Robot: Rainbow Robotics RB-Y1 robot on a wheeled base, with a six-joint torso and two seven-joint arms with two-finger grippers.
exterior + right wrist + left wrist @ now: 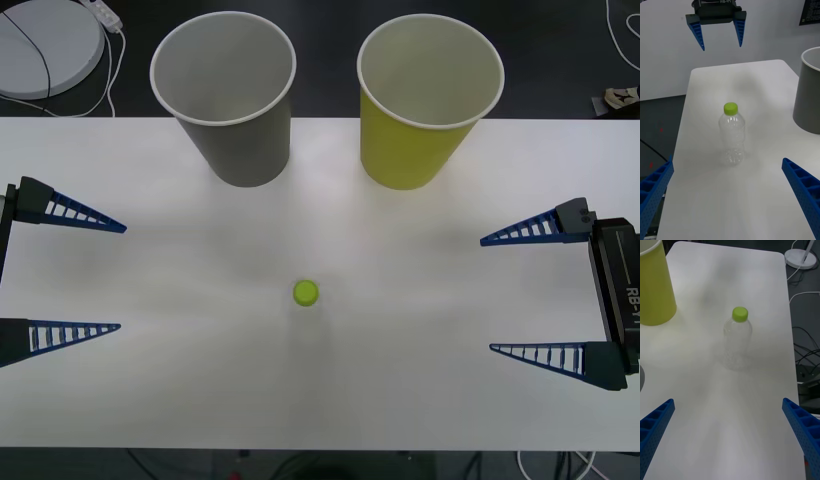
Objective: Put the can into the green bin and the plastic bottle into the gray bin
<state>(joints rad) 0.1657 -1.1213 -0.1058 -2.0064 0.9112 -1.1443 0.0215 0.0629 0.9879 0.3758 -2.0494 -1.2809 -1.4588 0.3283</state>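
Nothing is binned: the plastic bottle (306, 293) stands mid-frame on the bench (150, 390), gray bin (224, 95) and green bin (428, 95) above, left gripper (70, 275) and right gripper (545, 295) jaws open.

White table (150, 400) carries gray bin (232, 100); green bin (420, 110); upright plastic bottle (306, 293).

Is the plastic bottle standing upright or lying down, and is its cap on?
Upright, cap on. The plastic bottle stands on its base on the white table, lime-green cap on top; from above, the cap sits over the body.
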